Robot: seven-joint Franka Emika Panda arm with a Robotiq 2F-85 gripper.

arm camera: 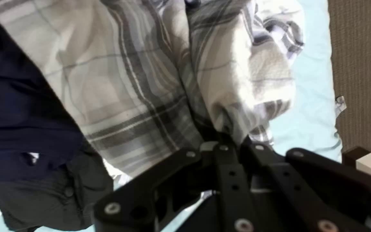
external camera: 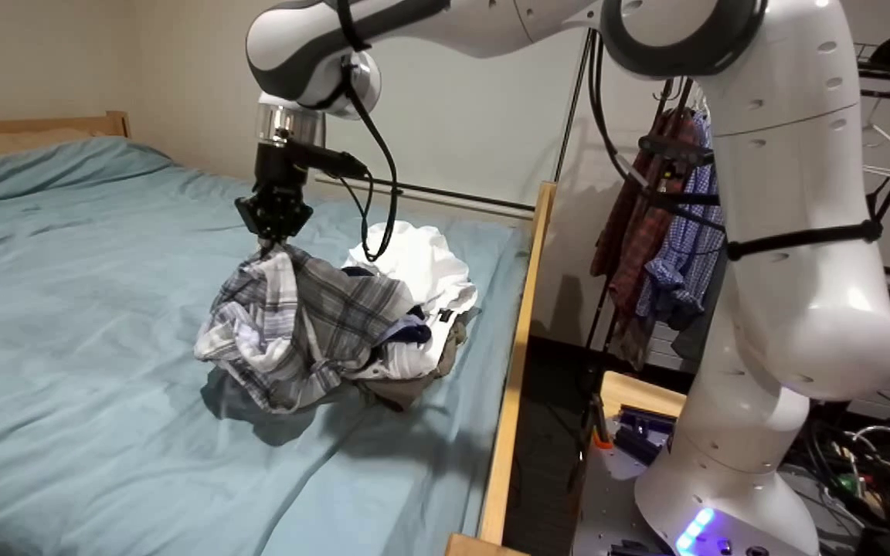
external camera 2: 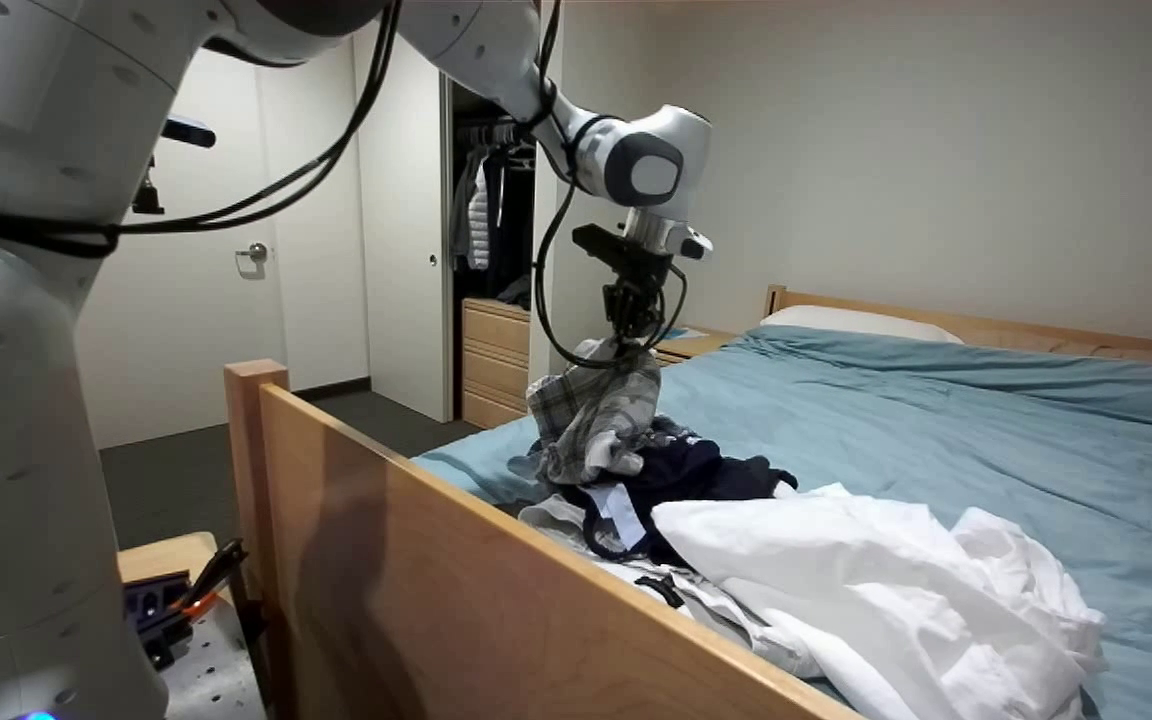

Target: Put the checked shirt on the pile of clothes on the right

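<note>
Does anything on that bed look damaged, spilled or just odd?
Nothing looks spilled or damaged. The checked shirt is bunched up in the closed jaws, and the white cloth lies rumpled near the wooden footboard. To me, that seems untidy rather than odd.

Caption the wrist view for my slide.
Gripper pinching the checked shirt, navy cloth at image left, blue bedding at right.
</note>
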